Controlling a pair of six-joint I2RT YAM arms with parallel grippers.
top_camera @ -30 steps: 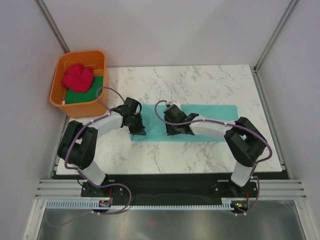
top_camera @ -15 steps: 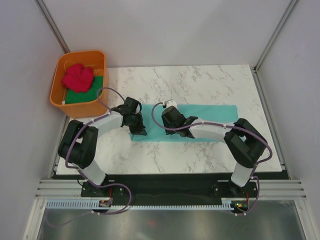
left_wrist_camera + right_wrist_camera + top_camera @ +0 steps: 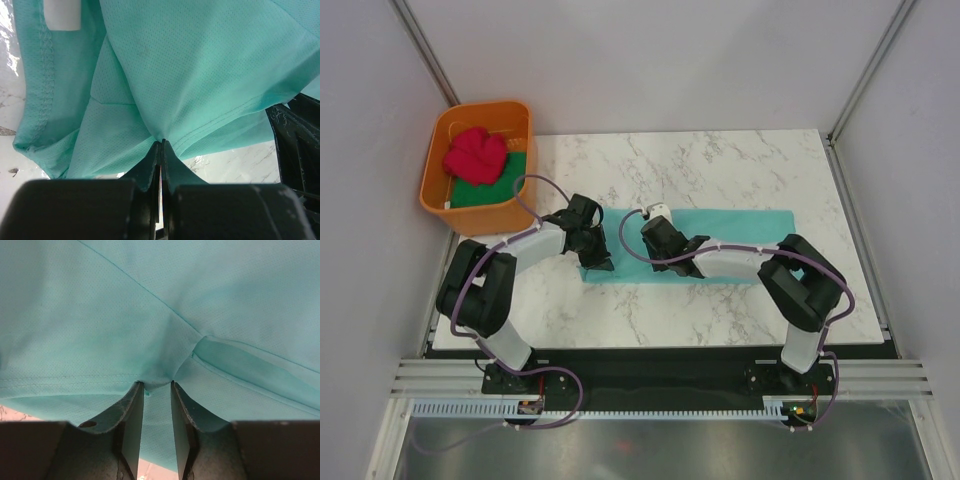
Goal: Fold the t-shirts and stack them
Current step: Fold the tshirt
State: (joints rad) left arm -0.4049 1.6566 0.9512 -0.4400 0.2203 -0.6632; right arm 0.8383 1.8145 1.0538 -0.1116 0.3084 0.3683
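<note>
Pinching a fold of the teal t-shirt (image 3: 200, 75) in the left gripper (image 3: 161, 146), jaws pressed tight together on the cloth near its left end. Straddling a hem of the same shirt with the right gripper (image 3: 157, 385), jaws partly apart, cloth bunched at the tips but not yet clamped. Lies as a long flat strip across the middle of the counter (image 3: 720, 160). Off the far left corner, in the orange tub (image 3: 432, 195): a red t-shirt (image 3: 476, 152) and a dark green t-shirt (image 3: 470, 192).

Likely to go wrong from here:
- Closing on one layer only, so dragging the top ply and leaving the lower one behind.
- Catching too little hem and losing it mid-fold.
- Pulling unevenly against the left pinch and skewing the fold line.

Compared with a second ago: right gripper shifted toward the shirt's left end and far edge, jaws narrower. Left gripper in the same spot, just as tight.
</note>
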